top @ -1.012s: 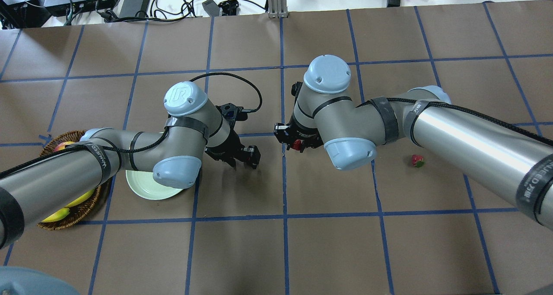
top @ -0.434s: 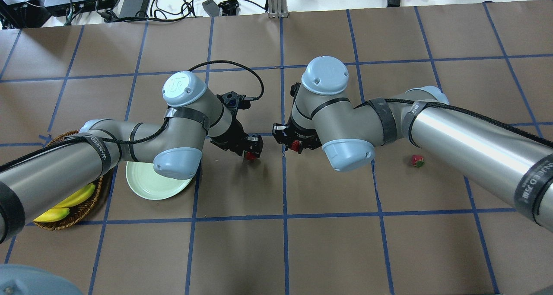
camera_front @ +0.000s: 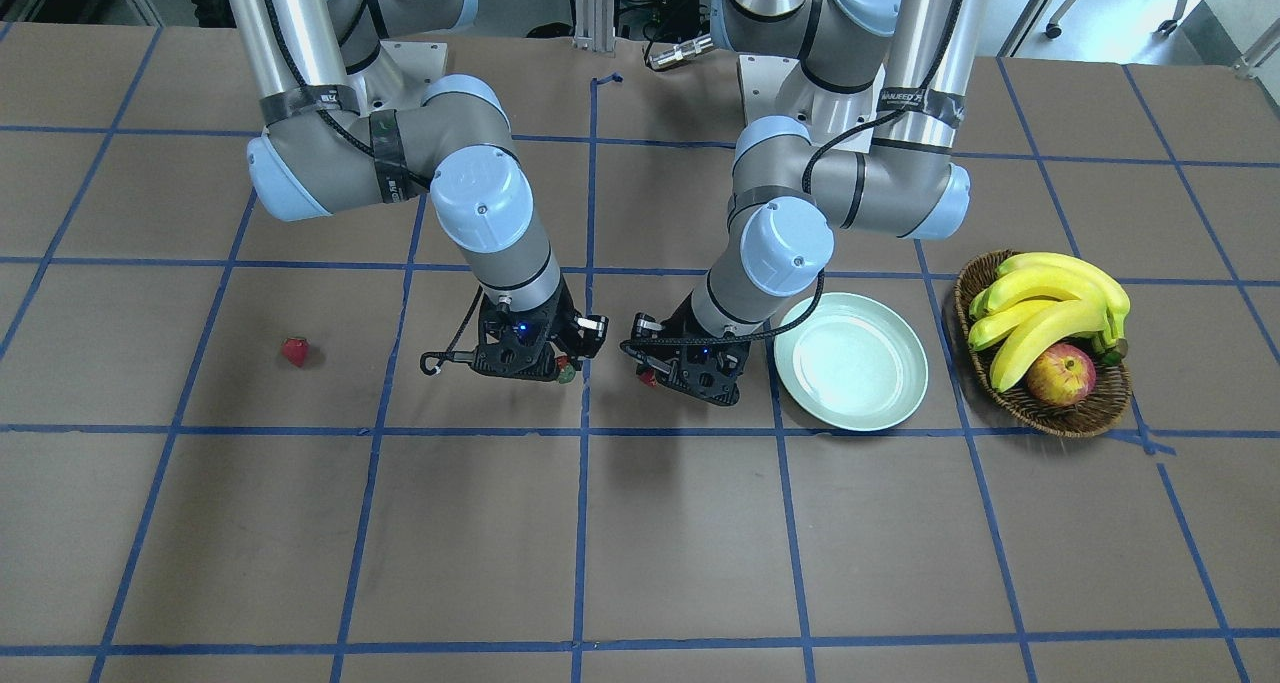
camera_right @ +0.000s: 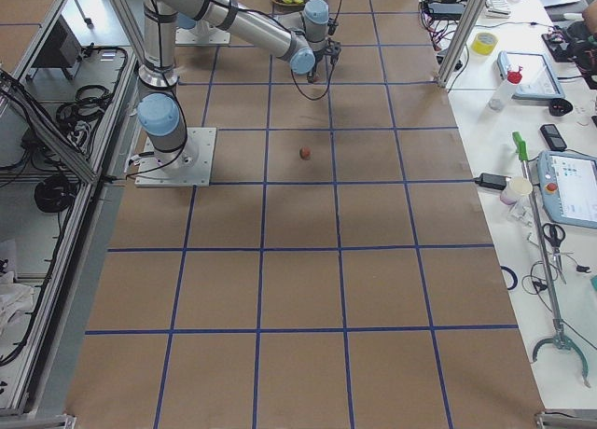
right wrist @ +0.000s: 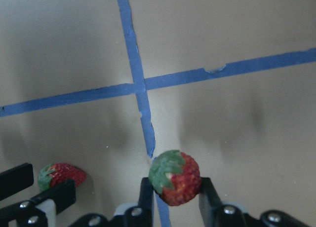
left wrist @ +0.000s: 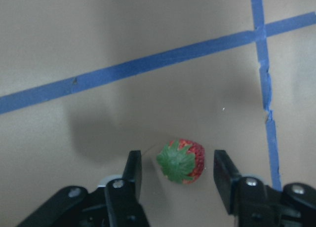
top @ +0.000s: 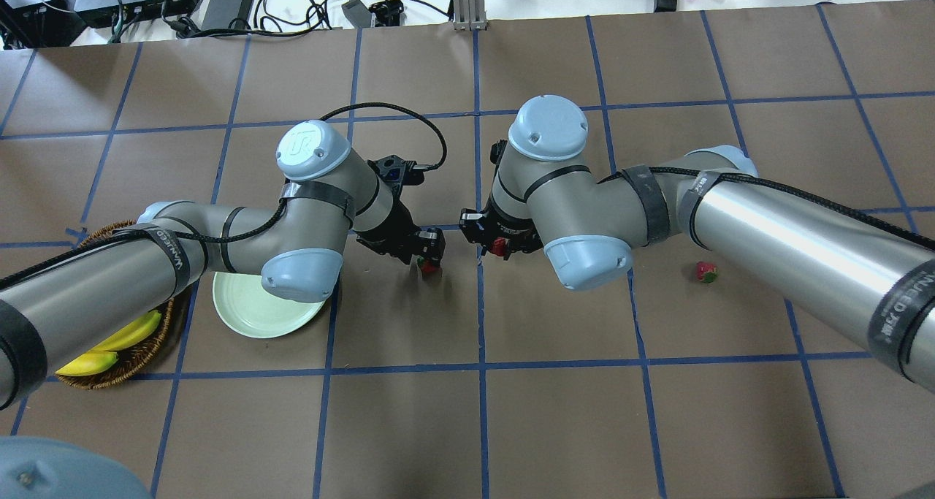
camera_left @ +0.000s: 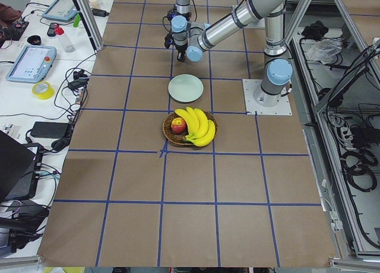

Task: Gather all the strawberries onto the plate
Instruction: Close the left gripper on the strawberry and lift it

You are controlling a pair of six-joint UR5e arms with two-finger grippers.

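Presently: both arms low over the tabletop (top: 409,426).
Jaws spread, the left gripper (left wrist: 178,160) straddles the first strawberry (left wrist: 181,161) lying there; the right gripper (right wrist: 177,188) pinches the second strawberry (right wrist: 175,176) alongside; the plate (top: 245,316) sits near; the third strawberry (top: 705,271) lies well apart.

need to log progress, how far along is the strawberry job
Nothing done: the plate is empty. In hand: the right gripper is shut on the second strawberry; the left gripper stands open around the first strawberry on the table. Left: the third strawberry lies apart, untouched.
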